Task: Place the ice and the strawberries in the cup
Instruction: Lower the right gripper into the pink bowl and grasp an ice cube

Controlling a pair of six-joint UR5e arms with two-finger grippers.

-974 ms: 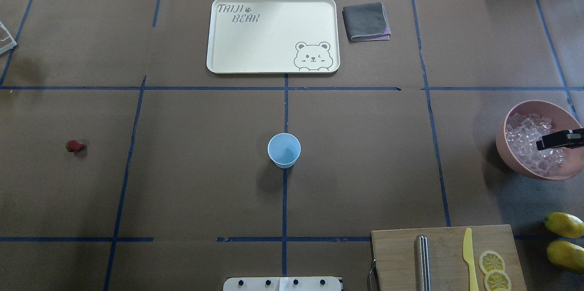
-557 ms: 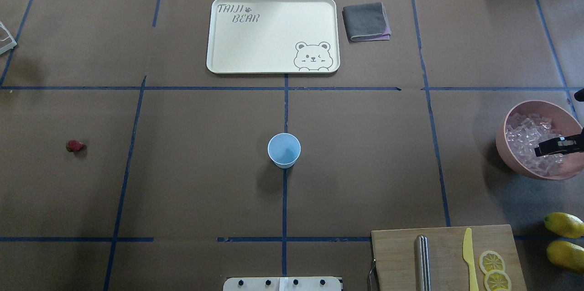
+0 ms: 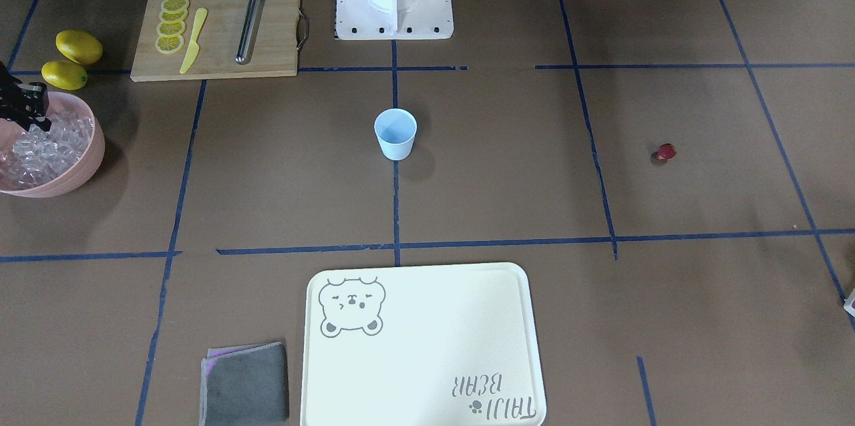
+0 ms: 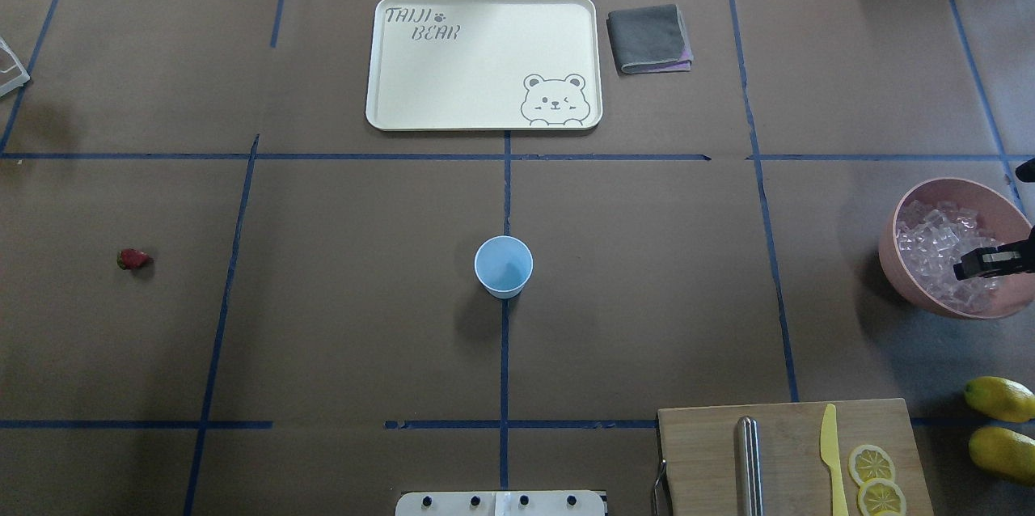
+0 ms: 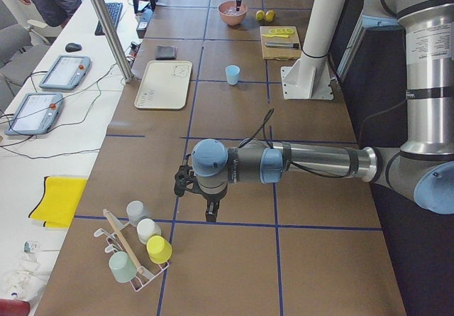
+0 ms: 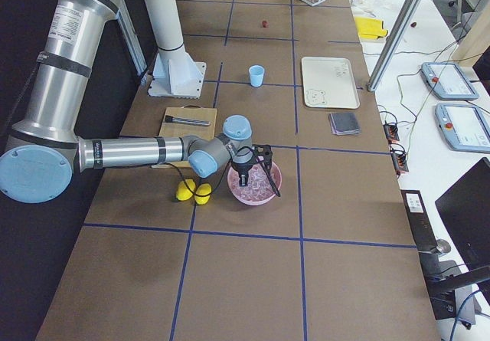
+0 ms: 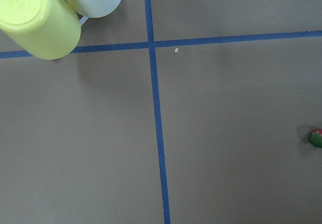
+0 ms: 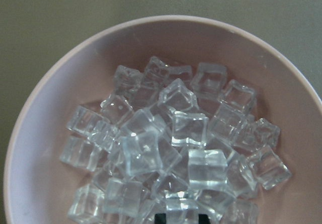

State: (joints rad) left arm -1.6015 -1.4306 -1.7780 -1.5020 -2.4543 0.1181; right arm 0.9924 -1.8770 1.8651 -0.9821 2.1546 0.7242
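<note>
The pale-blue cup (image 4: 503,265) stands upright in the middle of the table, also in the front view (image 3: 395,133). The strawberry (image 4: 133,259) lies alone at the far left and shows at the left wrist view's right edge (image 7: 316,137). Ice cubes (image 8: 176,133) fill the pink bowl (image 4: 914,281) at the right edge. My right gripper (image 4: 970,265) is down in the bowl, closing, its fingertips (image 8: 162,218) among the cubes. My left gripper (image 5: 206,206) hangs low over the table near the cup rack, away from the strawberry; I cannot tell whether it is open.
A cream tray (image 4: 388,116) and a grey cloth (image 4: 649,39) lie at the back. A cutting board (image 4: 703,451) with a metal rod, yellow knife and lemon slices is front right, two lemons (image 4: 1001,399) beside it. Upturned cups (image 7: 37,20) on a rack stand by my left arm.
My right gripper has sunk a little lower into the bowl, toward its near side, down to the ice. Cup and strawberry have not moved.
</note>
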